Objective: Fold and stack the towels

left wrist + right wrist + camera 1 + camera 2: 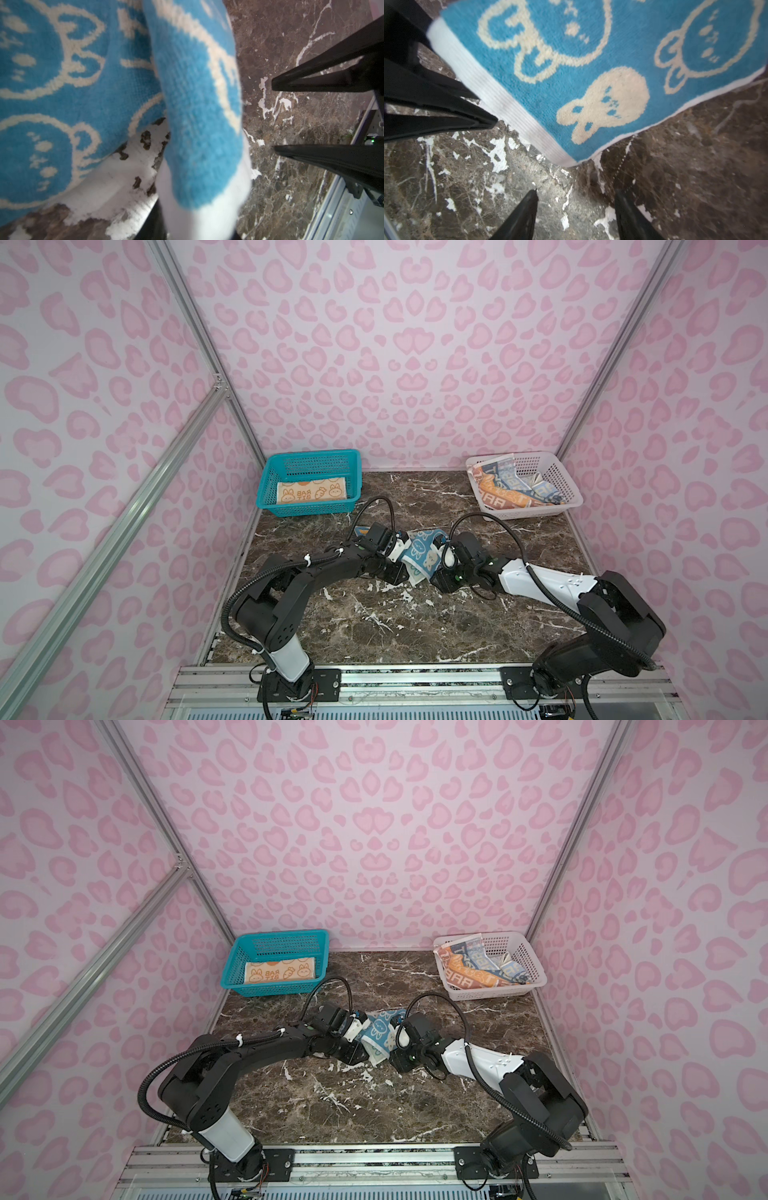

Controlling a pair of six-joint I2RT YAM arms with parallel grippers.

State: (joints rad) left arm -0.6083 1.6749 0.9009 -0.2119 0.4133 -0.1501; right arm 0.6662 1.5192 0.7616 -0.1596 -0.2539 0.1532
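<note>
The right wrist view cuts the left gripper (488, 111) off at the frame edge. Its tips sit so close to the border of the blue towel (591, 72) that a pinch cannot be told. In both top views those tips are lost behind cloth and wrist. In the left wrist view a fold right against that gripper is blurred (it covers all but a dark sliver of 1 finger (150, 218)), and the towel runs off 3 frame edges. Far beyond the right gripper (576, 193), the lettered towel (509, 489) lies crumpled in the white basket (571, 499), its words broken by folds.
</note>
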